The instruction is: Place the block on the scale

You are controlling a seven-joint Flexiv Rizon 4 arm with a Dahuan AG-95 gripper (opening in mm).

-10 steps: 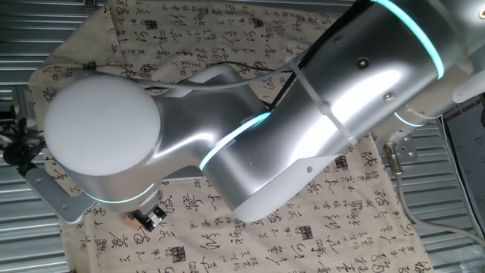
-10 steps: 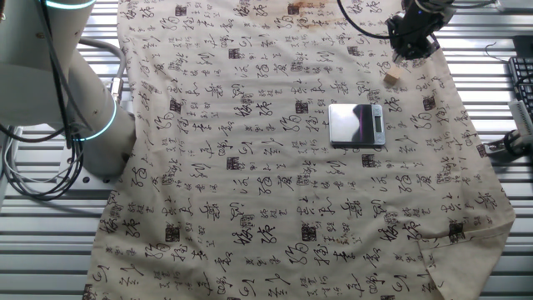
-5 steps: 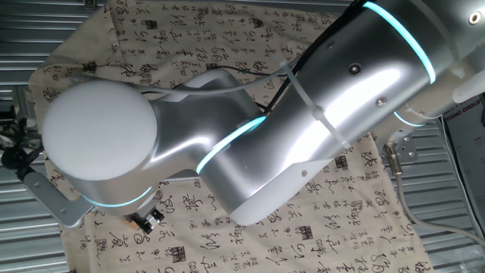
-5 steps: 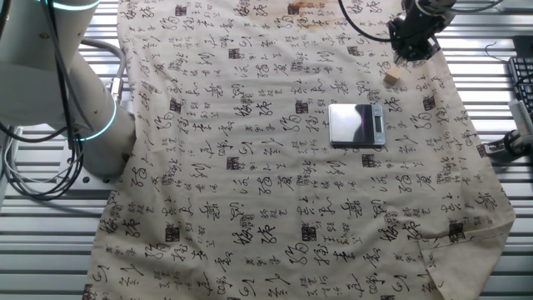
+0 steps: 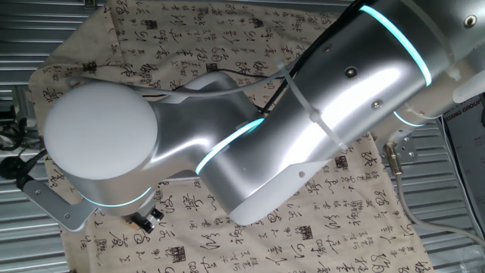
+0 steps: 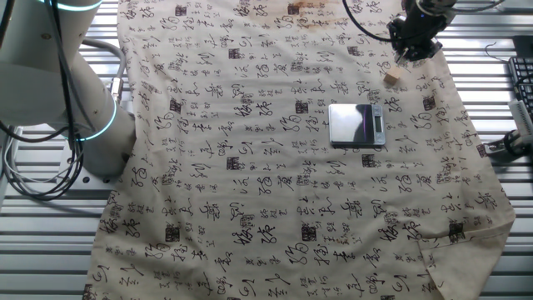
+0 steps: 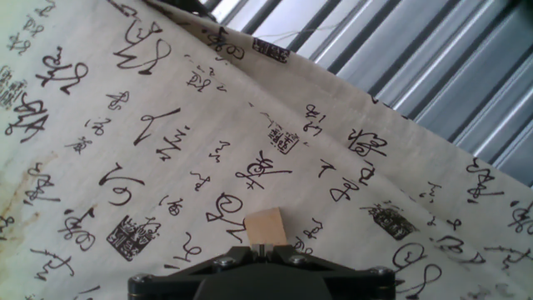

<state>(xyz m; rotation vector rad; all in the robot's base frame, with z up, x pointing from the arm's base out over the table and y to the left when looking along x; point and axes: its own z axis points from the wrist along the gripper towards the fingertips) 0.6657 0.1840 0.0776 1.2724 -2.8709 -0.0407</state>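
With the block (image 6: 393, 76) sitting near the table's far right corner beside the scale (image 6: 357, 125), the fingers (image 6: 410, 52), now closed, should descend centred over it.

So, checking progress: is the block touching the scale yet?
Apart. The other fixed view shows the block on the cloth, patterned fabric between it and the scale.

Arm reaches across the counter to the far side, silver links with teal-lit joint rings filling most of one fixed view. Hand (image 6: 414, 43) hangs at the end of the reach, pointing down, close above the counter, black cable looping off the wrist. In one fixed view only its dark tip (image 5: 146, 220) pokes out under the big round joint. No finger gap; hand view shows the black fingers closed together.
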